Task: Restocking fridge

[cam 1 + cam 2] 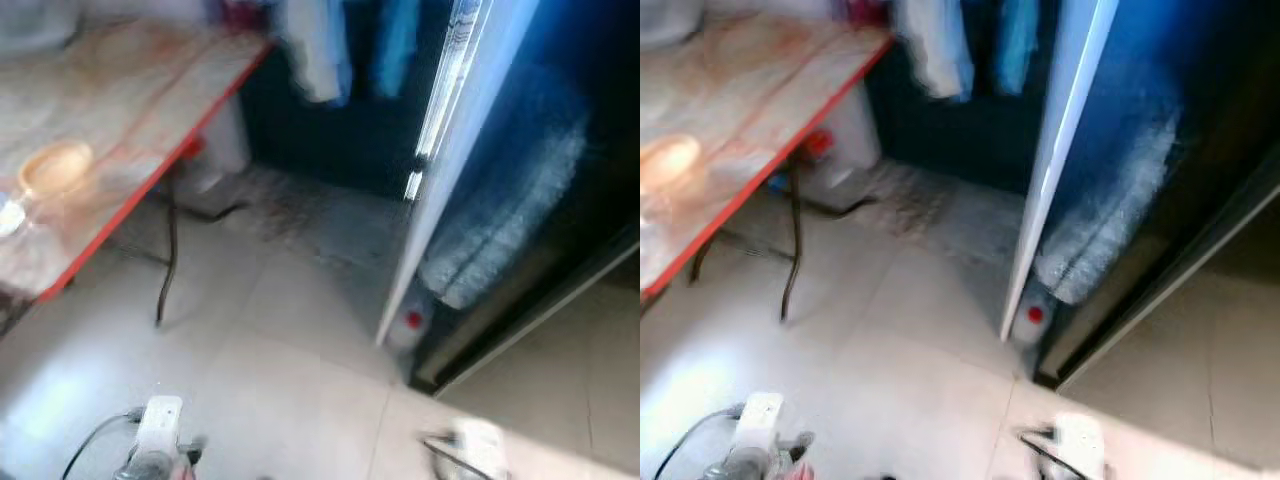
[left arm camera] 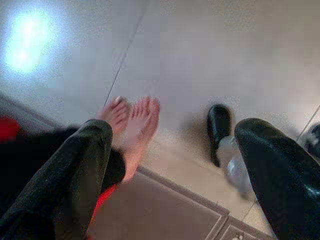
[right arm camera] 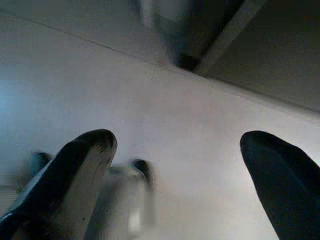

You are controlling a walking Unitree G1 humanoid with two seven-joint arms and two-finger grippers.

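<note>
Below, pale floor tiles (image 1: 300, 340) meet an open fridge door (image 1: 440, 170) (blurred), both grippers' jaws wide, empty.

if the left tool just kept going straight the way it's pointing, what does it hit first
Most likely the tiled floor: the left tool hangs open, empty, pointing down at it. A person's bare feet and a black shoe lie close to that line, though blur leaves depth unclear.

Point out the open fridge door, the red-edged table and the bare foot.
fridge door (image 1: 440, 170): left eye view, on its pale edge.
red-edged table (image 1: 150, 70): left eye view, on the bare top.
bare foot (image 2: 135, 130): left wrist view, mid-foot.
</note>
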